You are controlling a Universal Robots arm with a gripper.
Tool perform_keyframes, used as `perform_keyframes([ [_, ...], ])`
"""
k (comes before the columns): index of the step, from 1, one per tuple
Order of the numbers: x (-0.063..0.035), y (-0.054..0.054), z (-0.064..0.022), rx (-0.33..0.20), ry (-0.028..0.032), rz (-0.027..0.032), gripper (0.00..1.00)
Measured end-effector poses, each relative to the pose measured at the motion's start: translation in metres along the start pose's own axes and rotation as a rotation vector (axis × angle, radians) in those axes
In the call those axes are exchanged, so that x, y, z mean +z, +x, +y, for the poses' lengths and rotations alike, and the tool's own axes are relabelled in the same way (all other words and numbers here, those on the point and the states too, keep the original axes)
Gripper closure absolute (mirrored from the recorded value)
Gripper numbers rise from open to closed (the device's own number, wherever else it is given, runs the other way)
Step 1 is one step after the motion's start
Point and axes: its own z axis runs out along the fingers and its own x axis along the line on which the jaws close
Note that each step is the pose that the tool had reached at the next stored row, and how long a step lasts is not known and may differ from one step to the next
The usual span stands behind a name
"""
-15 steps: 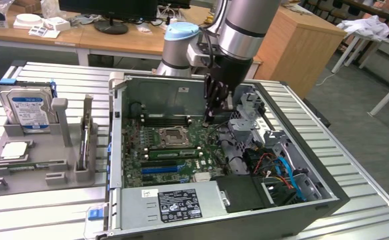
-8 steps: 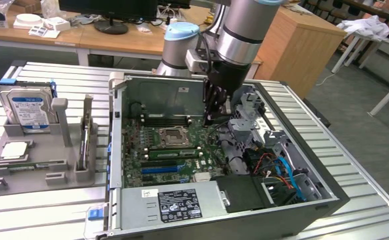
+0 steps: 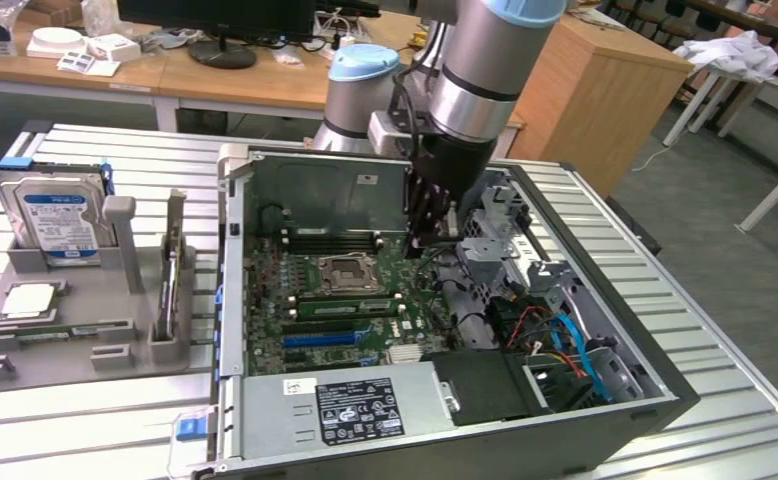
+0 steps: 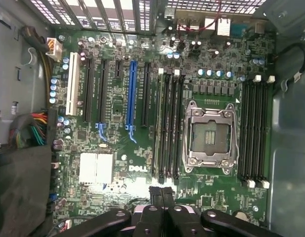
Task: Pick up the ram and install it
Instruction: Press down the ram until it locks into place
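An expansion card stands on edge in the grey holder point(image 3: 122, 225) at the exterior view's left, far from the arm. A ram, a green strip point(image 3: 56, 329), lies in the holder's front slot. My gripper point(image 3: 432, 240) hangs inside the open computer case point(image 3: 656, 395), above the motherboard point(image 3: 302, 350) beside the CPU socket point(image 3: 345, 268). In the wrist view the gripper point(image 4: 162, 193) is shut, its fingers pressed together with nothing between them, just off the end of the black memory slots point(image 4: 168, 128) next to the socket point(image 4: 210, 136).
The holder also carries a silver hard drive with a blue label point(image 3: 56, 215) and a square silver CPU point(image 3: 32, 300). Cables point(image 3: 569, 340), a drive cage point(image 3: 503, 225) and the power supply point(image 3: 349, 405) crowd the case. Desks with a monitor stand behind.
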Motion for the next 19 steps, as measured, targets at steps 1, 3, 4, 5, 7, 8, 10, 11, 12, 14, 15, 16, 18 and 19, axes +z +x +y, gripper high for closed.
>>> perform_keyframes([
  [1, 0.0016, 0.0, -0.0001, 0.0, 0.0, 0.0, 0.89],
  [3, 0.0048, 0.0, -0.0001, 0.0, 0.0, 0.0, 0.89],
  [4, 0.0064, 0.0, -0.0002, 0.0, -0.0001, 0.0002, 0.89],
  [5, 0.008, 0.0, -0.0002, 0.0, 0.0, 0.0002, 0.89],
  [7, 0.0114, 0.0, -0.0003, 0.0, 0.0, 0.0001, 0.89],
  [8, 0.0131, 0.0, -0.0004, 0.0, 0.0, 0.0001, 0.89],
  [10, 0.0163, 0.0, -0.0005, 0.0, 0.0, 0.0001, 0.89],
  [11, 0.0178, 0.0, -0.0005, 0.0, 0.0, 0.0, 0.89],
  [12, 0.0193, 0.0, -0.0006, 0.0, 0.0, 0.0, 0.89],
  [14, 0.0223, 0.001, -0.0007, 0.0, 0.0, 0.0001, 0.89],
  [15, 0.0236, 0.001, -0.0007, 0.0, 0.0, 0.0001, 0.89],
  [16, 0.025, 0.001, -0.0008, 0.0, 0.0, 0.0002, 0.89],
  [18, 0.0278, 0.001, -0.0008, 0.0, -0.0001, 0.0002, 0.89],
  [19, 0.0292, 0.001, -0.0009, 0.0, 0.0, 0.0001, 0.89],
])
